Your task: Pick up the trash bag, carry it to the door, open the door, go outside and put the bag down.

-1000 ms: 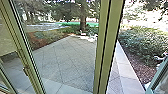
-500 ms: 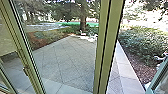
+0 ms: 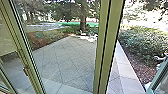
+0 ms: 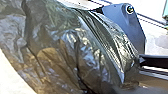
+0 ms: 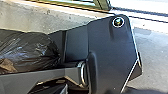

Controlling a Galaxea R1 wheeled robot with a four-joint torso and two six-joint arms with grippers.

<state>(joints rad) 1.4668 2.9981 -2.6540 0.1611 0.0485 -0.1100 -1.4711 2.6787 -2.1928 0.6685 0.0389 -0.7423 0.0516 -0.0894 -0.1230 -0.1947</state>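
L wrist view: dark bag [image 4: 72, 52] up close, crinkled & shiny, nr robot's plate [image 4: 125, 21]. R wrist view adds grey floor [image 5: 153, 53] & bit of green frame [image 5: 102, 4]. Head view gives outdoors: paving [image 3: 67, 60] btwn green posts [image 3: 103, 50], tree [image 3: 83, 18] beyond, shrubs [image 3: 146, 42] on R. L & R grippers: can't tell if spread, pressed together or pinching bag.

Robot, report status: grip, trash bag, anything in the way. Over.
Grip unconfirmed. Black trash bag close by the robot's dark plate, seen from both wrists. Green frame post ahead, slightly right of centre; paved yard beyond.
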